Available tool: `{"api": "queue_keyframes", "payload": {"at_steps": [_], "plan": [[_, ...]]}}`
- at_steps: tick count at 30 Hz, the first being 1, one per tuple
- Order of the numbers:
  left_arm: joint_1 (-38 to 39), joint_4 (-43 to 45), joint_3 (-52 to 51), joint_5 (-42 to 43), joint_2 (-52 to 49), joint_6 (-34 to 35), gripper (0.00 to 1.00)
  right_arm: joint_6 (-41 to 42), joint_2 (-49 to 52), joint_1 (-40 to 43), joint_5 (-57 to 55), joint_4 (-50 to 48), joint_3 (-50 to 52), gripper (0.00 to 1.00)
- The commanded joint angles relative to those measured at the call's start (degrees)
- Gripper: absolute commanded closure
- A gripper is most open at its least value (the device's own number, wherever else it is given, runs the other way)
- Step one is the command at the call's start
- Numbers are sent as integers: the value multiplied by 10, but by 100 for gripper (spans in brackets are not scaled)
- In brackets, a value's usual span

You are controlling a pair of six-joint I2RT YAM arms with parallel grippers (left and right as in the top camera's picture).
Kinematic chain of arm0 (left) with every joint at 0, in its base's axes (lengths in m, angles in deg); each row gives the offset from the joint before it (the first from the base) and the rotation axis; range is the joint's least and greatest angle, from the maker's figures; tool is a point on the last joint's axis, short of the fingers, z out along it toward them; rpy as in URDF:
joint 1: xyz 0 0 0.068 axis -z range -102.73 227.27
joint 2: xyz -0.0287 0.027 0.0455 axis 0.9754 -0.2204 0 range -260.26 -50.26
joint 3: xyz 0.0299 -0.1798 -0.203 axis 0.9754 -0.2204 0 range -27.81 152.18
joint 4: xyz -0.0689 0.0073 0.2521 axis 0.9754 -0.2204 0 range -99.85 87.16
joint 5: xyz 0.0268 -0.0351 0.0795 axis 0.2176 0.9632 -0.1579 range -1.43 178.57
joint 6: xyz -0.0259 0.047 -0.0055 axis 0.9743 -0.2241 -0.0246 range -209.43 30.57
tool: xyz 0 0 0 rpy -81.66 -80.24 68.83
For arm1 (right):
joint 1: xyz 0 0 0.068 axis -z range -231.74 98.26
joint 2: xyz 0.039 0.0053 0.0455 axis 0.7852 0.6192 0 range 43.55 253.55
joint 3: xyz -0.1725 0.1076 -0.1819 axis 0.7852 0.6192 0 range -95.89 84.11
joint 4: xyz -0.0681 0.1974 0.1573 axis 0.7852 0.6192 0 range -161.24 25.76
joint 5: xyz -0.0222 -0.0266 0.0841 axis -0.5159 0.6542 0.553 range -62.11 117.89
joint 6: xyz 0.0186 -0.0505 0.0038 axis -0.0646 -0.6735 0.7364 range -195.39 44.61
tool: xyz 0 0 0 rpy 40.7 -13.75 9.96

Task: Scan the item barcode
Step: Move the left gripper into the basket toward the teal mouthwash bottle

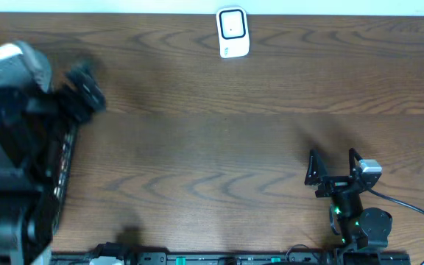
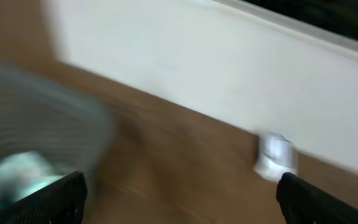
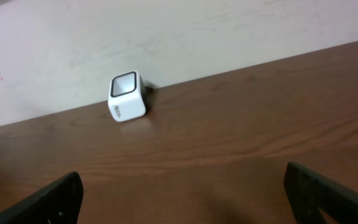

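Right gripper (image 1: 333, 157): jaws spread wide, nothing between them, hovering above the brown table (image 1: 197, 147) well short of the scanner (image 1: 233, 32) and off to its right. Left gripper (image 2: 182, 180): likewise released and empty, blurred, far to the scanner's left. Scanner: small white unit with a dark-framed window, standing at the table's far edge, just beside the pale wall (image 3: 166, 37). Left of the scanner, in the left wrist view, a grey mesh basket (image 2: 36, 118) holds a pale blurred object (image 2: 17, 174); its identity cannot be determined.
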Motion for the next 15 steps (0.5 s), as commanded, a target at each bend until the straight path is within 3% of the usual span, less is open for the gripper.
{"api": "queue_keyframes", "payload": {"at_steps": [1,6,11,15], "plan": [[-3,-12,40,-242,-42,54,2,-9,0,-3,-1,2,1,1],[-14,-13,40,-370,-64,100,2,-9,0,-3,-1,2,1,1],[-89,-49,40,-367,-76,171,2,-9,0,-3,-1,2,1,1],[-188,-82,40,-298,-86,189,2,-9,0,-3,-1,2,1,1]]}}
